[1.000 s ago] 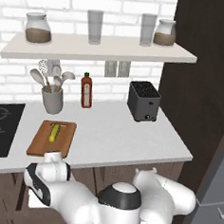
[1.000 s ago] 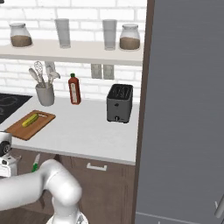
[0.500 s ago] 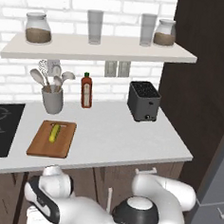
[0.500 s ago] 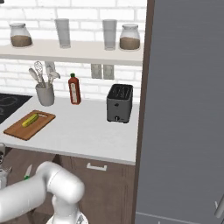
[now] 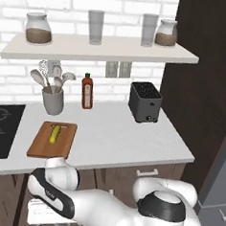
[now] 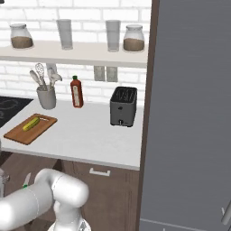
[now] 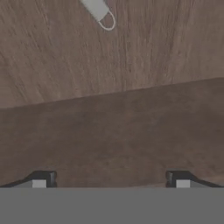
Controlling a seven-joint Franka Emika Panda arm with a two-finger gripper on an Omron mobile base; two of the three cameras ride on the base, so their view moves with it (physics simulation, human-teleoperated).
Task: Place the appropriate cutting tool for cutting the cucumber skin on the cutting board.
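Observation:
The cutting board lies flat on the counter's left part. The cucumber rests on it. Just past the cucumber's far end, the board has a thin handle slot. The pale counter shows through it. My arm bends down in front of the cabinets below the board. In the hand view my gripper is open, its fingertips wide apart with nothing between them, facing brown wood.
A black toaster, a red-brown bottle and a utensil pot stand at the counter's back. A cooktop is at the left. A grey handle shows on the wood. A green-handled knife sits below the counter edge.
My arm has sunk from just before the board's front edge to below the counter's front. The board and cucumber have not moved. The jaws stayed open.

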